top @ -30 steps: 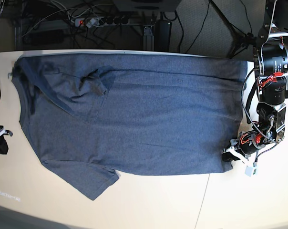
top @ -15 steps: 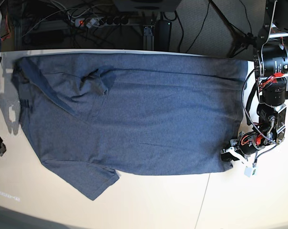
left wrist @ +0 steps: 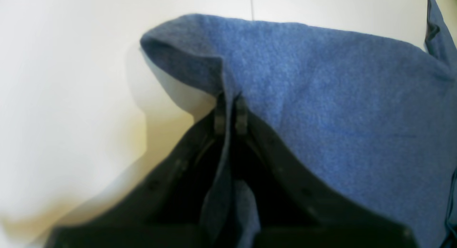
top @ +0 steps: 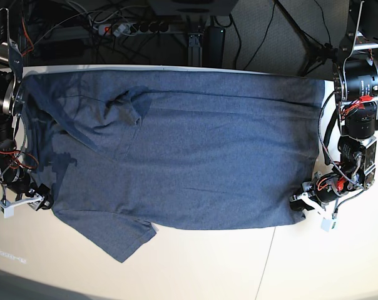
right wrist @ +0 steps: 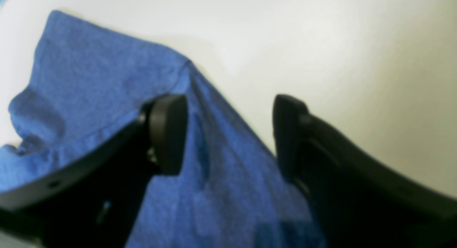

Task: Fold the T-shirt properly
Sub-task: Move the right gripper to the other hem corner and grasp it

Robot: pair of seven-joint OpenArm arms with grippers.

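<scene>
Left wrist view: left gripper (left wrist: 228,114) has its jaws pinched together on a fold of the T-shirt (left wrist: 321,98), with cloth running down between the fingers toward the camera. The pinched corner rises in a small peak off the table (left wrist: 71,80), so the hold looks secure. Right wrist view: right gripper (right wrist: 228,133) has its jaws spread wide, one finger (right wrist: 167,133) over the cloth, the other over bare table, straddling an edge of the T-shirt (right wrist: 107,91); nothing is held.

Base view: the T-shirt (top: 208,150) lies spread flat across the table (top: 208,269), one short sleeve poking toward the near edge. The left gripper (top: 301,203) sits at the hem corner, the right gripper (top: 39,201) at the shoulder end. Judgement: each arm takes one end of the same long edge, presumably to lift and fold it over together; the right still needs to close.
</scene>
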